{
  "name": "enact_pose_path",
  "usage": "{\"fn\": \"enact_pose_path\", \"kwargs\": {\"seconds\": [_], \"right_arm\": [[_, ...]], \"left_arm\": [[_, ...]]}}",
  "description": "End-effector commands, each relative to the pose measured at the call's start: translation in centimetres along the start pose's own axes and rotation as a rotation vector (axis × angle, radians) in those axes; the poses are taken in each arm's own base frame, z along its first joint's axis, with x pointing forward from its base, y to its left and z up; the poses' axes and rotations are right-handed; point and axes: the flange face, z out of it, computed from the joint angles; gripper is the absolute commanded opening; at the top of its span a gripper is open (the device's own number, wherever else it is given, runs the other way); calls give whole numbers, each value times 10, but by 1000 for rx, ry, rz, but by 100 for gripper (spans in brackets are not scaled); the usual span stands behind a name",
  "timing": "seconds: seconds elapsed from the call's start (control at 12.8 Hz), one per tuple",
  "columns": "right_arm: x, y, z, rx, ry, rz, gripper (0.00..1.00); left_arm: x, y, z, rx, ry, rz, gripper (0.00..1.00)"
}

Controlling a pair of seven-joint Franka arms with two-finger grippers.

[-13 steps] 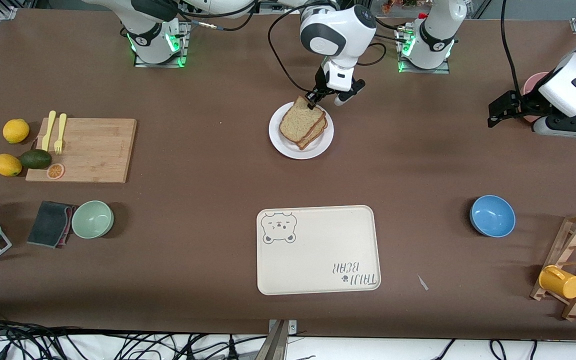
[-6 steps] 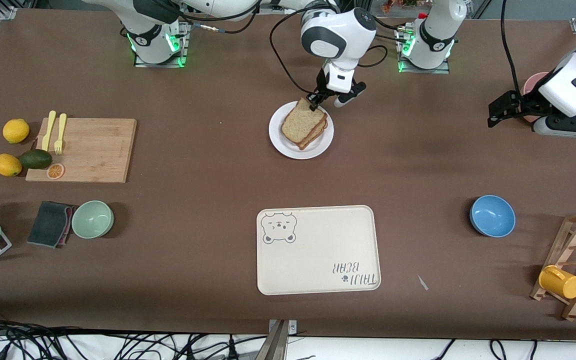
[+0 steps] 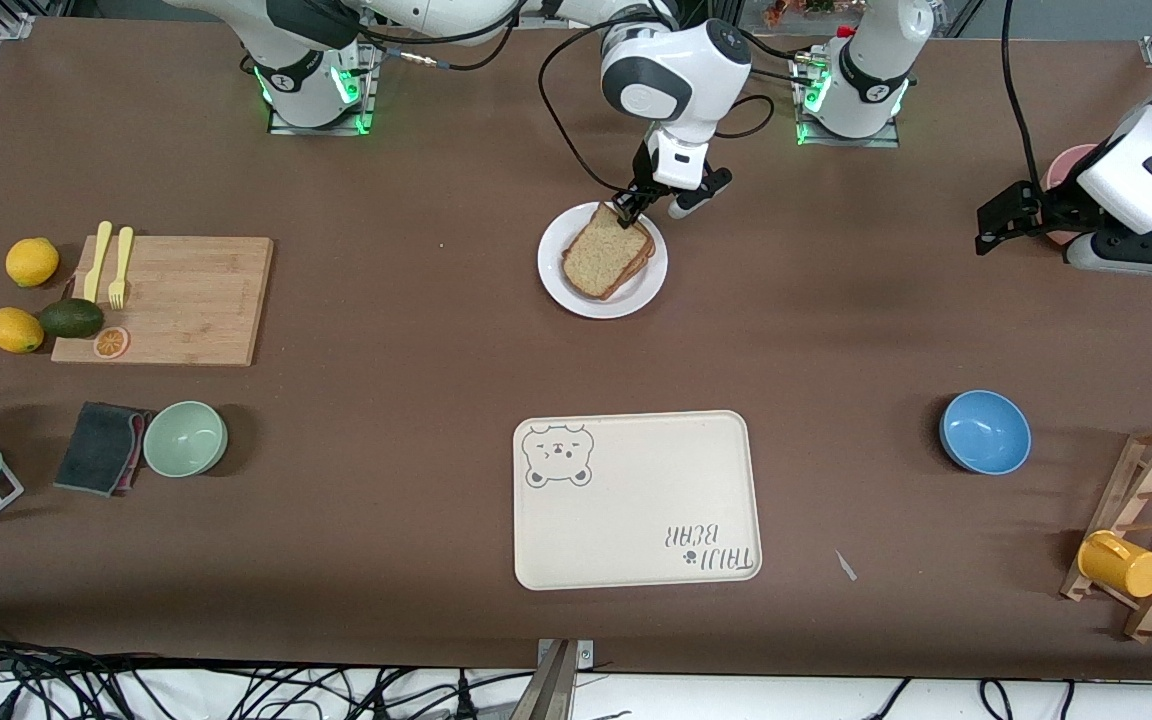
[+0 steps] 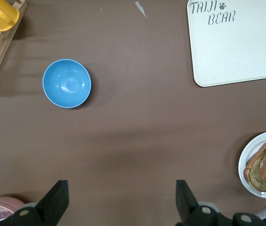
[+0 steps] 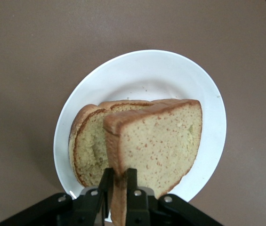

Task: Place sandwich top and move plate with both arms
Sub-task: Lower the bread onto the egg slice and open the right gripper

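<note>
At the right arm's end of the counter we see a wooden board with a yellow knife and fork, and nearer the front camera a green bowl; none of these has shifted since a second ago.

Toward the middle, the plate sits where it sat before, farther from the front camera than the cream bear-print tray. The right gripper is over the plate's edge nearest the robots' bases, its fingers pinching the crust edge of the sandwich top. Compared with a second ago, we find that the slice has come down: it was tilted up steeply then, and now it lies much flatter on the lower slice, nearly covering it. In the right wrist view the sandwich top is clamped between the fingers, leaning over the lower slice on the plate.

Toward the left arm's end, the blue bowl is unmoved. The left arm waits; the left gripper hangs over bare counter as before, and the left wrist view shows its fingers spread wide with nothing between them.
</note>
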Motion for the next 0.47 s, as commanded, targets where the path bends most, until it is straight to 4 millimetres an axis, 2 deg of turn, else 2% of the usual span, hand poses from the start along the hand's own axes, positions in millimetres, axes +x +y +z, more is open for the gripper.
{"fn": "enact_pose_path", "kwargs": {"seconds": [0.0, 0.08, 0.23, 0.31, 0.39], "right_arm": [[1, 10, -7, -39, 32, 10, 99], [-2, 17, -18, -26, 32, 16, 99], [0, 54, -44, -11, 30, 34, 100], [-2, 88, -56, -5, 21, 54, 100], [-3, 133, -77, 37, 28, 78, 100]], "left_arm": [[1, -1, -2, 17, 2, 13, 100], [1, 0, -2, 16, 2, 13, 100], [1, -2, -2, 13, 2, 12, 100], [3, 1, 2, 12, -4, 18, 100], [5, 3, 6, 12, -14, 19, 100]]}}
